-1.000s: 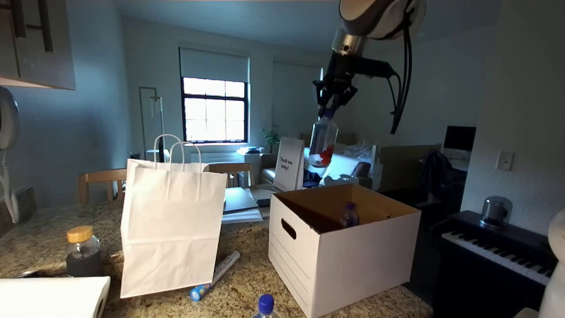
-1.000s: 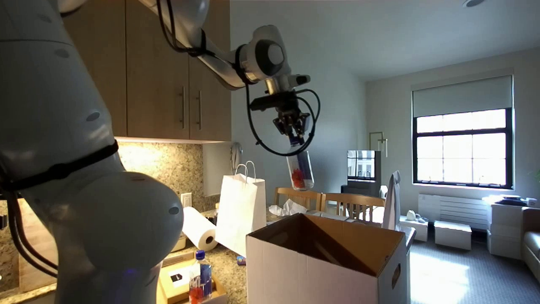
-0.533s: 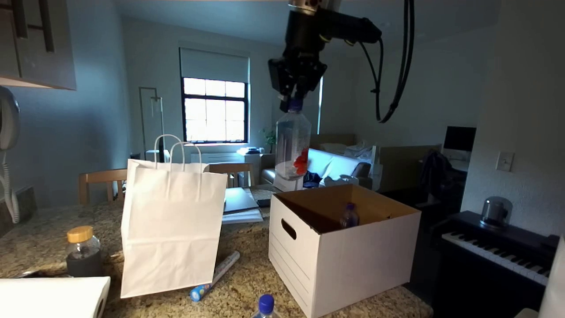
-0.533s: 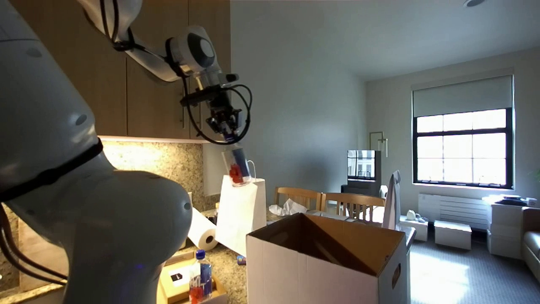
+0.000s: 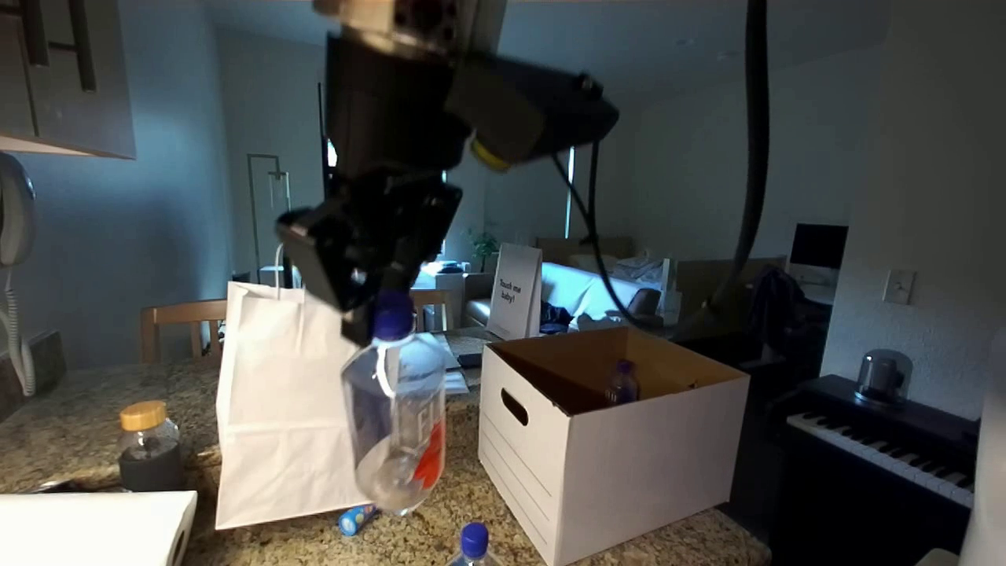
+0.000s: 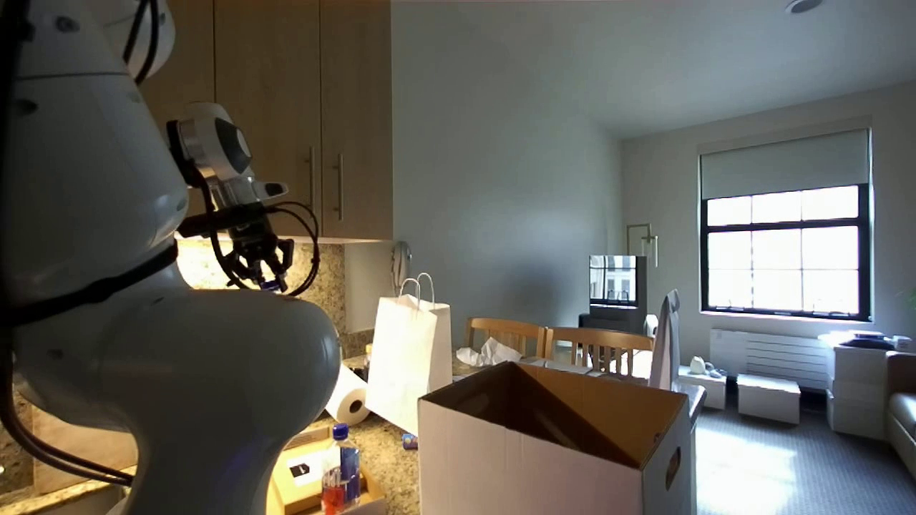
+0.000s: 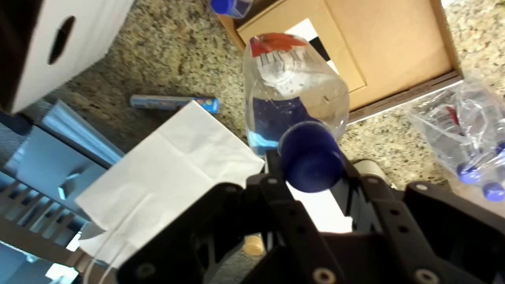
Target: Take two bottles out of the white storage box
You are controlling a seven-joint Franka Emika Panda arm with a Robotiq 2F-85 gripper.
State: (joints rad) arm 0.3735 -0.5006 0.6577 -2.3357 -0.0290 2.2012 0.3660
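My gripper (image 5: 376, 310) is shut on the blue cap of a clear bottle (image 5: 397, 432), which hangs in the air, slightly tilted, outside the white storage box (image 5: 644, 472). In the wrist view the gripper (image 7: 309, 161) grips the cap, and the bottle (image 7: 296, 86) points away over the counter. In an exterior view the gripper (image 6: 272, 275) shows, but the arm hides most of the held bottle. Another blue-capped bottle (image 5: 623, 387) stands inside the storage box. A further bottle (image 6: 340, 472) stands at a shallow cardboard box (image 7: 398, 43); its cap also shows in an exterior view (image 5: 474, 541).
A tall white paper bag (image 5: 291, 424) stands beside the held bottle. A blue-ended tube (image 7: 169, 103) lies on the counter. Several wrapped bottles (image 7: 469, 173) lie by the shallow box. A jar with a wooden lid (image 5: 148, 448) and a paper towel roll (image 6: 349, 406) stand nearby.
My gripper has carried the bottle from above the storage box's far side, down and across the counter towards the shallow cardboard box. It stays gripped by its cap. The other bottles have not moved.
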